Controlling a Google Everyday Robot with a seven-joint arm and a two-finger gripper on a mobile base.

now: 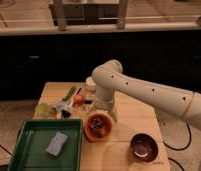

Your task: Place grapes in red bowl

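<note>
The red bowl point(88, 129) stands on the wooden table point(129, 112), just right of the green tray. A dark clump that looks like grapes point(98, 123) lies inside it. My white arm reaches in from the right and bends down. My gripper point(102, 109) hangs just behind and above the bowl's far rim, and the wrist hides most of it.
A green tray point(31, 131) with a blue-grey sponge point(56, 143) sits at the front left. A dark brown bowl point(144, 146) stands at the front right. An orange fruit point(79, 99), green produce point(44, 108) and a white cup point(90, 83) lie behind the red bowl.
</note>
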